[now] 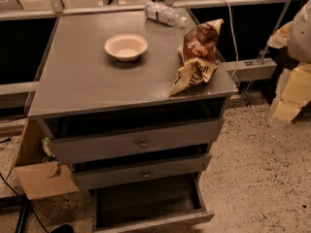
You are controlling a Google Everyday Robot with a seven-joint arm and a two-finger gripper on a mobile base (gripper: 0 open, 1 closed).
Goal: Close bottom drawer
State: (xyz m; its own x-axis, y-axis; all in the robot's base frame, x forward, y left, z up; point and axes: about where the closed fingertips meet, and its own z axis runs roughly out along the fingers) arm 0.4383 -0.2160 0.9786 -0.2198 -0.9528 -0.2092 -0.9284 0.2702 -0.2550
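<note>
The bottom drawer (148, 200) of the grey cabinet (97, 81) is pulled far out at the bottom of the view. Its dark interior shows, and its slim front panel (160, 221) runs along the lower edge. Its knob is not visible. The top drawer (136, 142) and middle drawer (141, 174) above it stand slightly open, each with a small round knob. My arm with the gripper (291, 89) shows as pale, yellowish parts at the right edge. It is raised beside the cabinet's right side, well apart from the bottom drawer.
On the cabinet top are a white bowl (126, 46), a brown chip bag (197, 55) lying along the right edge, and a water bottle (164, 13) lying at the back. A cardboard box (36, 176) stands left of the cabinet. Speckled floor (257, 178) lies to the right.
</note>
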